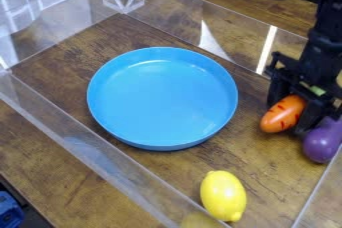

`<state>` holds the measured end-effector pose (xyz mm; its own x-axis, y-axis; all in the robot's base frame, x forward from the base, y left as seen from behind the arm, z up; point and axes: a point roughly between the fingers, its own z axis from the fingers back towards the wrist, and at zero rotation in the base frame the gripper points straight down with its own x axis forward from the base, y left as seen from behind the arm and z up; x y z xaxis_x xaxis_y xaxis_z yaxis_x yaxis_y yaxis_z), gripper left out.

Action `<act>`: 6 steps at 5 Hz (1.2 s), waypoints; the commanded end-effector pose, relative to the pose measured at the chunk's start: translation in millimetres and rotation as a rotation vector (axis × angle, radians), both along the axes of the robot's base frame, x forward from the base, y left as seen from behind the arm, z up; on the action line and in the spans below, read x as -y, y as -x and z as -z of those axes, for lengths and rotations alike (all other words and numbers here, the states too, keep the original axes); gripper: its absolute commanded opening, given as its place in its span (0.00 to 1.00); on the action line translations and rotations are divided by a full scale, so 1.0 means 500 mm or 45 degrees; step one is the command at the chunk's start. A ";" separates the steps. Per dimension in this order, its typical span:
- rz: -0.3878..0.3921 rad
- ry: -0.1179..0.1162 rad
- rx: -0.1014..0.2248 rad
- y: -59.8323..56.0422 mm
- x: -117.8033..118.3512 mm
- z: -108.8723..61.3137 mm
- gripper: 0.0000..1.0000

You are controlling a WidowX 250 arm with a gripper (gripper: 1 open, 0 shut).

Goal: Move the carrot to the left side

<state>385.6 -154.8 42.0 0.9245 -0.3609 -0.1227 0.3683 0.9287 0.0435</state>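
Carrot [282,114]: on wooden surface [201,168], right of blue plate [162,98], touching gripper [305,97] | Gripper: dark, at carrot's leafy end; finger spacing and hold cannot be told | Eggplant [322,141]: purple, just beside carrot | Lemon [223,195]: yellow, nearer the viewer

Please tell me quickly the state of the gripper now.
Gripper: around the top end of the carrot; whether it is closed on it cannot be told.

One blue plate [162,99], one carrot [282,114], one lemon [223,195] and one eggplant [322,142] are visible.
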 end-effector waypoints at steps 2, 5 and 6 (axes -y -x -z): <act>-0.067 0.069 0.255 -0.009 -0.033 -0.163 0.00; -0.073 0.066 0.290 0.009 -0.063 -0.228 0.00; -0.033 0.069 0.292 0.013 -0.073 -0.225 0.00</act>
